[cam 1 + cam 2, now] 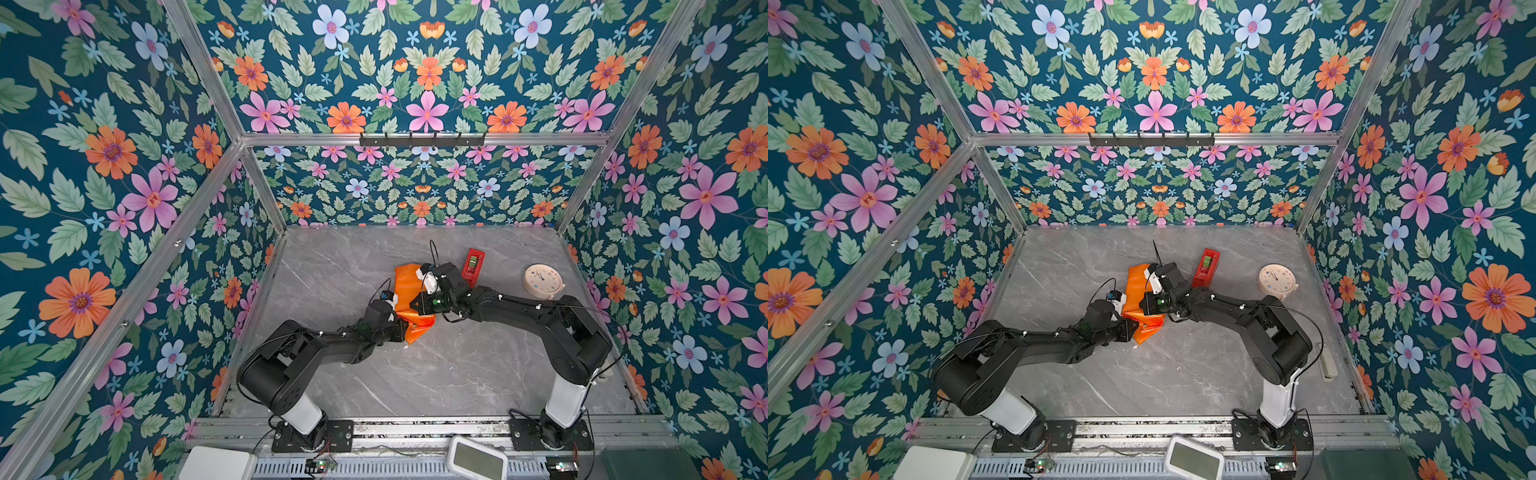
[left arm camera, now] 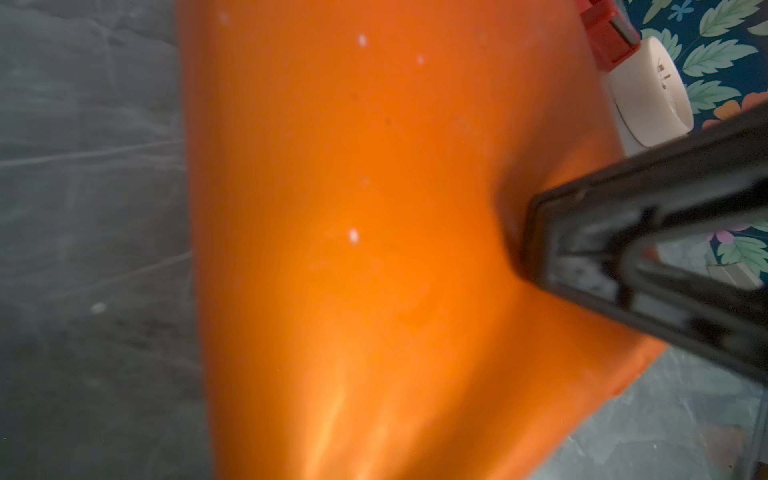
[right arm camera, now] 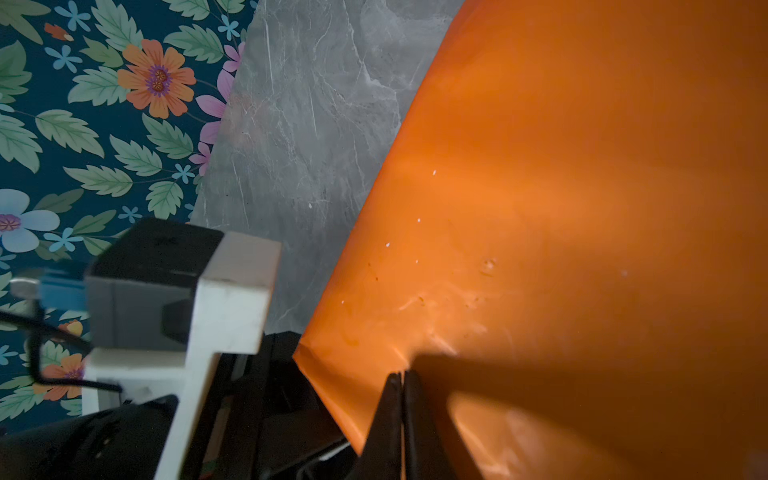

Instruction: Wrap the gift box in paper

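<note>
Left gripper [image 1: 400, 328] is sitting at the near edge of the paper [image 1: 405, 286] on the table [image 1: 457, 365]; I am failing to make out its jaws. Right gripper [image 3: 401, 376] is pressing closed tips onto the orange face, with the red spirit level [image 1: 473, 266] lying just beyond.

Blurred paper [image 2: 353, 249], cropped at picture edges

1. We saw teal floral wallpaper [image 1: 428, 75] on every wall.
2. Aluminium frame bars [image 1: 291, 139] edged the walls.
3. A grey marble-look tabletop [image 1: 457, 365] spread below the right gripper [image 3: 401, 376]; a black hook rail [image 1: 422, 141] hung far beyond it.
</note>
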`<state>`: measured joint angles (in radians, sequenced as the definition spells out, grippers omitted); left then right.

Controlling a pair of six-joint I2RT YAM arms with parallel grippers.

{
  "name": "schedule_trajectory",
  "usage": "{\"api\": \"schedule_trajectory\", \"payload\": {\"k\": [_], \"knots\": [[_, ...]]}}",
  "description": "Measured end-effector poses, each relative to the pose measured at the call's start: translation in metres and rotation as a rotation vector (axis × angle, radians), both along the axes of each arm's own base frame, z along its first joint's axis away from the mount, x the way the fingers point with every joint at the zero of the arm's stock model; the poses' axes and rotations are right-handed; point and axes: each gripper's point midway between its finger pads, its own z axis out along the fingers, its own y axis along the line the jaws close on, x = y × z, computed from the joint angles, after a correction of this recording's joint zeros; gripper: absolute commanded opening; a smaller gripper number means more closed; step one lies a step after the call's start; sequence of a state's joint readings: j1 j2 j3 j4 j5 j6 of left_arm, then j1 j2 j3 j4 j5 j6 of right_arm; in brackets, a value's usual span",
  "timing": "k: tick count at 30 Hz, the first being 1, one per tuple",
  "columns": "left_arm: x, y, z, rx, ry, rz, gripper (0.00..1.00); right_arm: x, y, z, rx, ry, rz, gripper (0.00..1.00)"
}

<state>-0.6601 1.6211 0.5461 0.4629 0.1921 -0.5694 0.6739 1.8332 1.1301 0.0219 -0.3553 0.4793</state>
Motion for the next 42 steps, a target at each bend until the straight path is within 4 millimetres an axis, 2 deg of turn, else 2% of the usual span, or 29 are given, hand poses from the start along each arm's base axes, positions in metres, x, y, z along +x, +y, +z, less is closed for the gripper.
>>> {"api": "schedule_trajectory", "payload": {"k": [8,15,23,28,34,42], "knots": [[0.005,-0.004,-0.005,-0.019,-0.022,-0.003,0.25,0.004,-0.001,0.0,-0.005,-0.015,-0.015,0.07],[0.001,-0.003,-0.004,-0.039,-0.064,-0.006,0.32,0.004,-0.002,0.0,0.0,-0.021,-0.016,0.07],[0.002,0.004,0.02,-0.035,-0.117,0.009,0.35,0.004,-0.002,0.0,0.003,-0.015,-0.022,0.07],[-0.001,0.011,0.025,-0.011,-0.13,0.01,0.3,0.004,-0.002,0.0,0.002,-0.013,-0.022,0.06],[-0.006,0.029,0.017,0.03,-0.118,0.023,0.19,0.004,-0.001,0.0,0.001,-0.011,-0.022,0.07],[0.003,0.02,0.005,0.06,-0.101,-0.011,0.15,0.004,-0.001,-0.001,-0.001,-0.007,-0.022,0.06]]}}
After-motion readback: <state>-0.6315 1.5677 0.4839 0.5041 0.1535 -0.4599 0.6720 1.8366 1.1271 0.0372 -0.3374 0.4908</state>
